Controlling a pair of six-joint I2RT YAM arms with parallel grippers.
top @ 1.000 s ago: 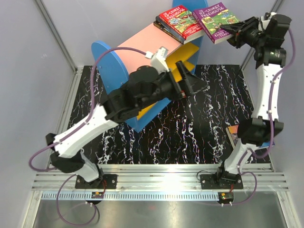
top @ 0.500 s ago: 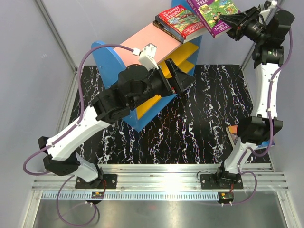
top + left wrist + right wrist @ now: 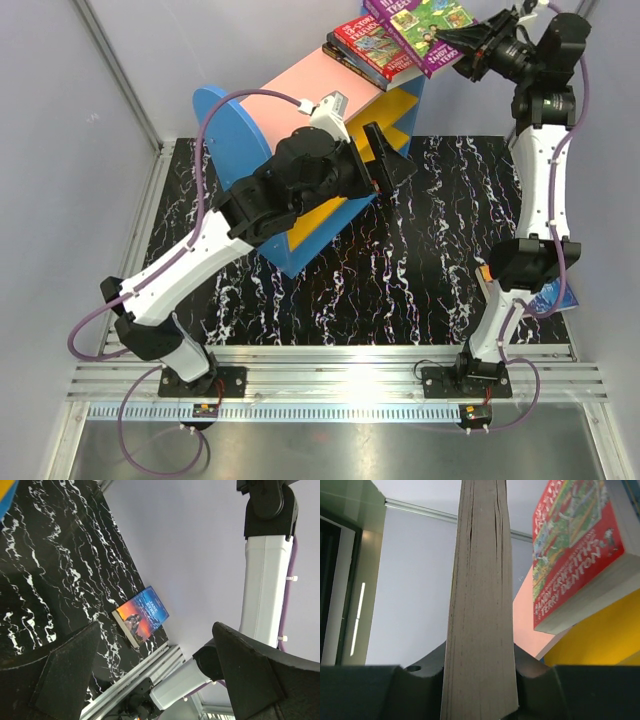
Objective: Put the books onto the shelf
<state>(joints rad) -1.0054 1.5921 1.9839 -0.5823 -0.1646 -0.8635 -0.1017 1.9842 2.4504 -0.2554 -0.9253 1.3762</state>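
The shelf (image 3: 300, 100) has blue end panels, a pink top board and yellow lower boards. On the far end of the pink board, a red Treehouse book (image 3: 378, 45) lies on a darker book (image 3: 343, 60). My right gripper (image 3: 463, 48) is shut on a purple Treehouse book (image 3: 420, 22) and holds it in the air, overlapping the red one. In the right wrist view the held book's page edge (image 3: 480, 595) stands upright between the jaws, with the red book (image 3: 575, 555) to its right. My left gripper (image 3: 388, 160) hangs open beside the shelf's yellow boards with nothing in it.
Another book (image 3: 141, 615), with an orange and blue cover, lies on the black marbled mat (image 3: 430, 250) by its right near corner; my right arm (image 3: 530, 265) partly covers it from above. Grey walls stand close behind and to the right of the shelf.
My right gripper has carried the purple book up and to the left, over the red book. My left arm has drawn back a little toward the shelf, still open.
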